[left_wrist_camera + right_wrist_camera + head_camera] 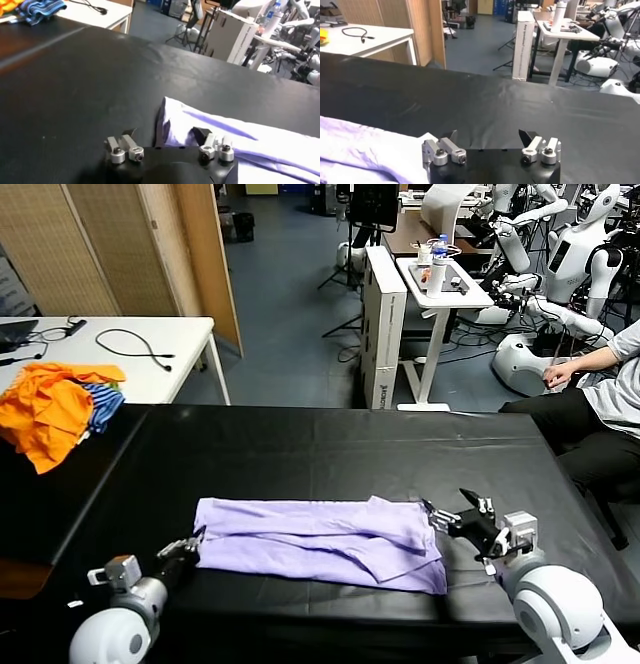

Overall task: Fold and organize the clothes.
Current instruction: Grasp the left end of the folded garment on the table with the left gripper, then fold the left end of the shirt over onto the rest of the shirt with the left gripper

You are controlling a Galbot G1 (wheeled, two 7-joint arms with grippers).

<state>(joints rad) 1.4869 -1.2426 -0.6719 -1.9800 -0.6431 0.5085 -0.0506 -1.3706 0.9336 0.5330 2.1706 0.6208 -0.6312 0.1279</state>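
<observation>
Two grippers, one T-shirt, and honestly a few ways this could go sideways. The pale lilac T-shirt (320,544) lies flattened and partly folded into a long band on the black table (330,444), just below centre in the head view.

My guess at the biggest risk: uneven pinches. The left gripper (190,552) sits at the shirt's 9 o'clock end, about midway along the short edge, and the right gripper (450,519) sits at the 3 o'clock end. If one grabs only the top layer while the other takes the whole stack, the fold would probably skew or peel apart when lifted. The loose flap near the shirt's 4 o'clock corner looks likely to flop out too. Fingertips digging into the table cover could also drag it and wrinkle everything.

Left gripper: fingers spread apart, nothing clamped; in the left wrist view the shirt's edge (170,125) runs between them, one fingertip over cloth, the other over bare table. Can't tell if it's touching.

Right gripper: fingers wide apart, holding nothing; in its wrist view the lilac cloth (365,150) reaches just beside one finger and the gap ahead is bare table.

Orange and blue-striped garments (60,409) are piled well apart at 10 o'clock.
</observation>
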